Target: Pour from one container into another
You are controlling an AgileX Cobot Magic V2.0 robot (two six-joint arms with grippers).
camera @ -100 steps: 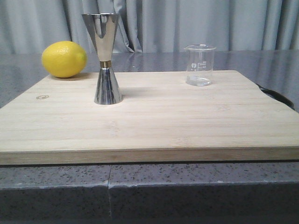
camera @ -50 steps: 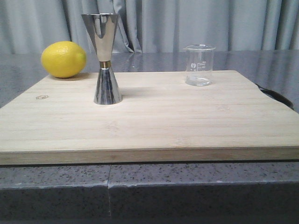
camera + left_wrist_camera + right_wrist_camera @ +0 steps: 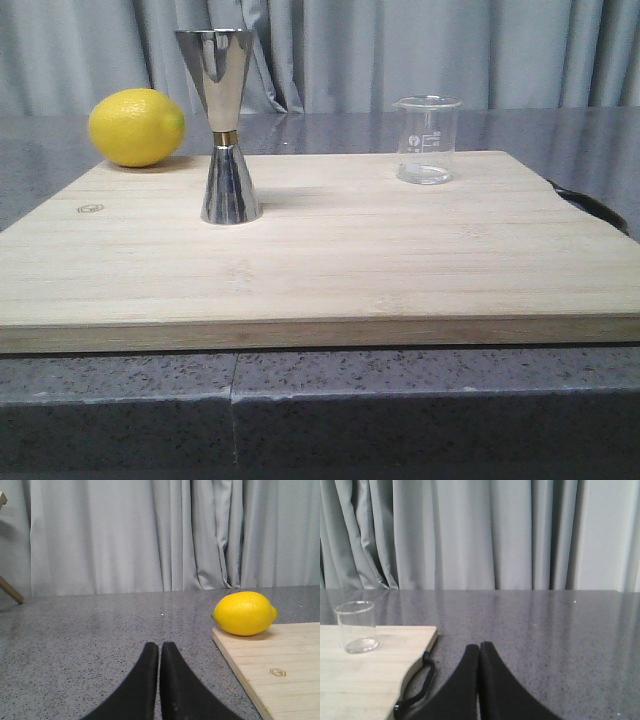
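The small clear glass beaker (image 3: 428,139) with white marks stands upright at the back right of the wooden board (image 3: 330,260); the right wrist view also catches the beaker (image 3: 356,626). The tall steel jigger (image 3: 227,124) with its gold waist band stands upright at the board's back left. Neither arm shows in the front view. My left gripper (image 3: 159,645) is shut and empty over the grey counter, left of the board. My right gripper (image 3: 479,647) is shut and empty over the counter, right of the board. The jigger is in neither wrist view.
A yellow lemon (image 3: 137,126) rests at the board's back left corner, beside the jigger; the left wrist view shows the lemon (image 3: 244,613) too. A black strap handle (image 3: 417,684) hangs off the board's right edge. Grey curtains close the back.
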